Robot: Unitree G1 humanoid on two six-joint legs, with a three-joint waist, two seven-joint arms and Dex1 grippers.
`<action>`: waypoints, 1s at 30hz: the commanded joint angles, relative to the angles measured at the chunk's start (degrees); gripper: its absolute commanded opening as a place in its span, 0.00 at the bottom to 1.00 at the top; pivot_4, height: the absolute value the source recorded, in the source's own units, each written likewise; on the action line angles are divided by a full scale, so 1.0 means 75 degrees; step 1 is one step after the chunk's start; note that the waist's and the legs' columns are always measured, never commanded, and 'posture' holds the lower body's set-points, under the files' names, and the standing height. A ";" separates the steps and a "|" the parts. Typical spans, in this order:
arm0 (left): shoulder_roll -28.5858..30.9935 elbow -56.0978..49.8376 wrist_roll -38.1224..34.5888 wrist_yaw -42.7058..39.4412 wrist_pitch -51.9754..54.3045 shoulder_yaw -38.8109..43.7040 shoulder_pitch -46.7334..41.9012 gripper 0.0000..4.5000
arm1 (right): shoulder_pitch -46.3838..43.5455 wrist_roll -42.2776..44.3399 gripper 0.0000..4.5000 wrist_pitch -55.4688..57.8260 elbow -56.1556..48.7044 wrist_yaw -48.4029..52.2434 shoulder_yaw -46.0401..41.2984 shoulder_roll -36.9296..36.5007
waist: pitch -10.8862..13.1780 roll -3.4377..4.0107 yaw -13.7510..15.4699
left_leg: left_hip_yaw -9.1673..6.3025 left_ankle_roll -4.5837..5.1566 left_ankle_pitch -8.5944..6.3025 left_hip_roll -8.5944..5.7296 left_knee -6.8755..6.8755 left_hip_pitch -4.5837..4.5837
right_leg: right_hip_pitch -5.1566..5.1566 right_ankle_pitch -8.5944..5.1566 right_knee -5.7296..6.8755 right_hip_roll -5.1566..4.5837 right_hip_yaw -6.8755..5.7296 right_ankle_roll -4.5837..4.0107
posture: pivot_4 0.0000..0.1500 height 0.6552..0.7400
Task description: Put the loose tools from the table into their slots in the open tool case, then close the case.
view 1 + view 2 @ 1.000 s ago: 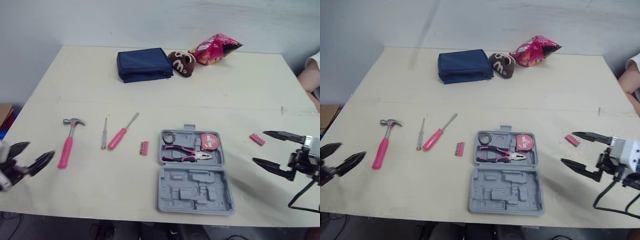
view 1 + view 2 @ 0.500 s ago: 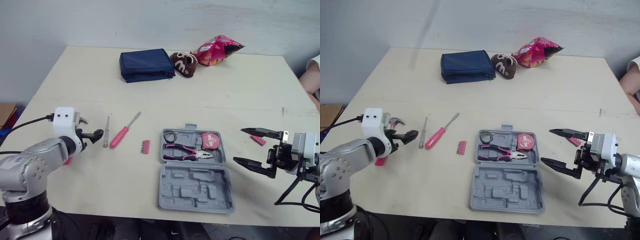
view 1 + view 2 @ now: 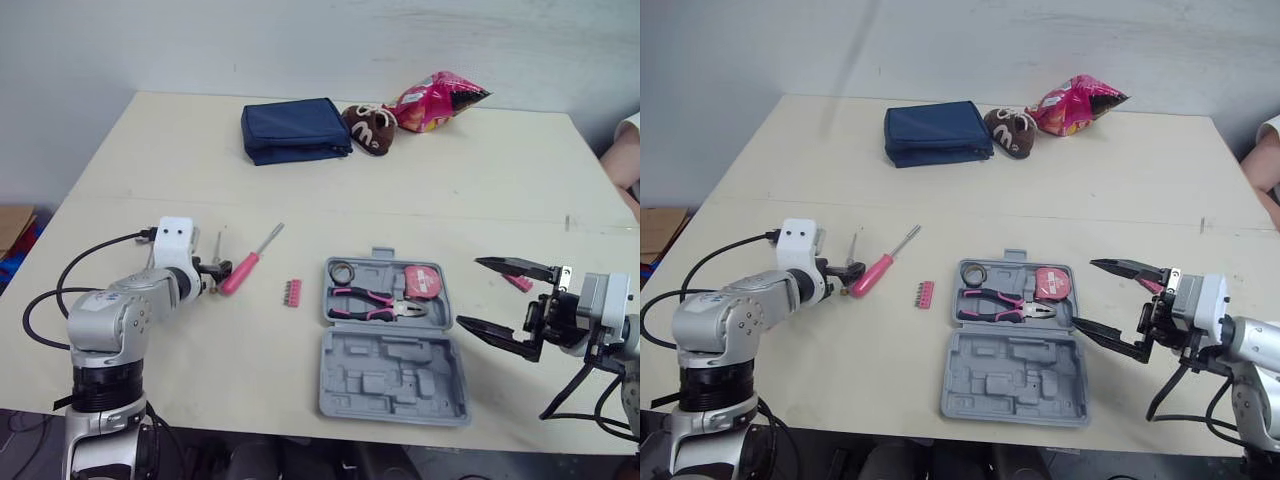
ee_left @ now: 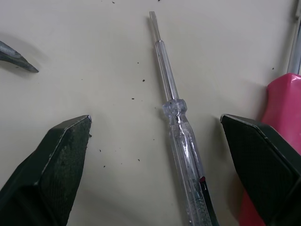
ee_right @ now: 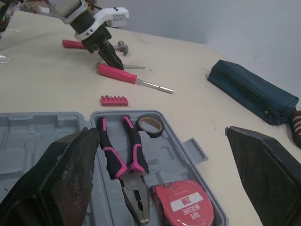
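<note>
Since the earlier frame the left tool [image 4: 155, 118] has been carried rightward, away from the hammer [image 5: 94, 45] and over to the clear screwdriver [image 4: 176, 122]. The right tool [image 3: 470, 292] has been edged slightly toward the tool case [image 3: 392, 378]. Both are held with fingers wide apart and nothing is gripped.

The left tool's spread is judged a pre-grasp: one finger is set on each side of the clear handle, so that closing would trap it. The right tool is kept level at the case's right edge, probably in waiting.

The case lies open at lower centre of the head view. Pliers [image 3: 375, 303], a tape measure [image 3: 421, 281] and a tape roll [image 3: 341, 272] are seated in its upper half, and the lower half's slots are bare.

In the head views the clear screwdriver is largely masked by the left arm. The straddling is made plain in the left wrist view, where the pink screwdriver [image 3: 240, 272] is seen just beside one finger. The hammer is revealed in the right wrist view, at the upper left of the frame. A bit strip [image 3: 291, 293] lies on the worktop [image 3: 300, 200] between the pink screwdriver and the case.
</note>
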 commanded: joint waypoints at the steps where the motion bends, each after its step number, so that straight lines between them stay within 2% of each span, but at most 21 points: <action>1: -0.0061 0.0026 0.0280 -0.0019 0.0090 -0.0054 0.0206 0.99 | -0.0010 0.0354 1.00 0.0052 -0.0514 -0.0103 -0.0155 0.0080 | -0.0001 0.0001 -0.0005 | 0.0000 0.0000 0.0001 0.0000 0.0000 0.0000 | 0.0000 0.0000 0.0002 0.0000 0.0000 0.0000 | 1.00 1.00; 4: -0.0173 0.0198 0.0439 -0.0033 0.0087 -0.0015 0.0367 0.99 | -0.0053 0.0483 1.00 0.0215 -0.0762 -0.0135 -0.0021 0.0137 | -0.0005 0.0009 -0.0020 | -0.0001 -0.0003 0.0002 0.0000 0.0000 0.0004 | 0.0001 0.0000 0.0007 0.0001 0.0001 0.0000 | 1.00 1.00; 7: -0.0307 0.0252 0.0480 -0.0101 0.0135 -0.0005 0.0527 0.81 | -0.0091 0.0561 1.00 0.0276 -0.0887 -0.0142 0.0020 0.0177 | -0.0014 0.0025 -0.0035 | 0.0001 -0.0003 0.0002 0.0000 0.0000 0.0009 | 0.0004 0.0000 0.0008 0.0001 0.0004 0.0000 | 1.00 1.00; 8: -0.0350 0.0225 0.0493 -0.0123 0.0169 0.0017 0.0561 0.73 | -0.0079 0.0567 1.00 0.0273 -0.0899 -0.0139 0.0008 0.0188 | -0.0020 0.0034 -0.0033 | 0.0001 -0.0003 0.0002 0.0000 0.0000 0.0010 | 0.0006 0.0000 0.0008 0.0001 0.0004 0.0000 | 1.00 1.00; 15: -0.0644 -0.0009 0.0692 -0.0127 0.0381 0.0363 0.1137 0.01 | -0.0044 0.0534 1.00 0.0232 -0.0946 -0.0133 -0.0086 0.0212 | -0.0069 0.0088 -0.0033 | 0.0003 0.0002 -0.0002 -0.0001 -0.0001 0.0012 | 0.0009 -0.0001 0.0005 0.0001 0.0007 0.0002 | 1.00 1.00; 19: -0.0578 -0.0004 0.0776 -0.0242 -0.0003 0.0589 0.1140 0.00 | 0.0140 0.0468 1.00 0.0054 -0.0803 -0.0021 -0.0216 0.0230 | -0.0086 0.0095 -0.0055 | 0.0006 0.0003 -0.0002 -0.0001 -0.0003 0.0016 | 0.0013 -0.0001 0.0004 0.0001 0.0010 0.0002 | 1.00 1.00; 22: -0.0289 -0.0274 0.0751 -0.0726 -0.1251 0.0723 0.1077 0.00 | 0.0271 0.0408 1.00 -0.0087 -0.0753 -0.0005 -0.0321 0.0207 | -0.0084 0.0092 -0.0062 | 0.0008 0.0002 -0.0001 -0.0001 -0.0007 0.0018 | 0.0012 -0.0001 0.0004 0.0003 0.0012 0.0002 | 1.00 1.00; 26: 0.0095 -0.0490 0.0537 -0.1725 -0.2743 0.0801 0.1134 0.00 | 0.0400 0.0301 1.00 -0.0311 -0.0645 0.0046 -0.0445 0.0168 | -0.0051 0.0036 -0.0032 | -0.0003 0.0013 0.0014 0.0001 -0.0017 0.0007 | -0.0003 0.0005 0.0005 0.0008 0.0008 -0.0008 | 1.00 1.00; 28: 0.0602 -0.0788 0.0164 -0.3088 -0.3627 0.0643 0.1212 0.00 | 0.0479 0.0262 1.00 -0.0421 -0.0583 0.0043 -0.0560 0.0142 | -0.0048 0.0031 -0.0028 | -0.0003 0.0020 0.0016 -0.0001 -0.0018 0.0001 | -0.0003 0.0009 -0.0003 0.0006 0.0007 -0.0010 | 1.00 1.00; 30: 0.1547 -0.1352 -0.0175 -0.5229 -0.4723 0.0023 0.1246 0.00 | 0.0736 0.0069 1.00 -0.0779 -0.0357 0.0294 -0.0780 0.0064 | -0.0040 0.0017 -0.0026 | 0.0003 0.0017 0.0016 -0.0002 -0.0022 -0.0003 | -0.0004 0.0012 -0.0012 0.0001 0.0007 -0.0009 | 1.00 1.00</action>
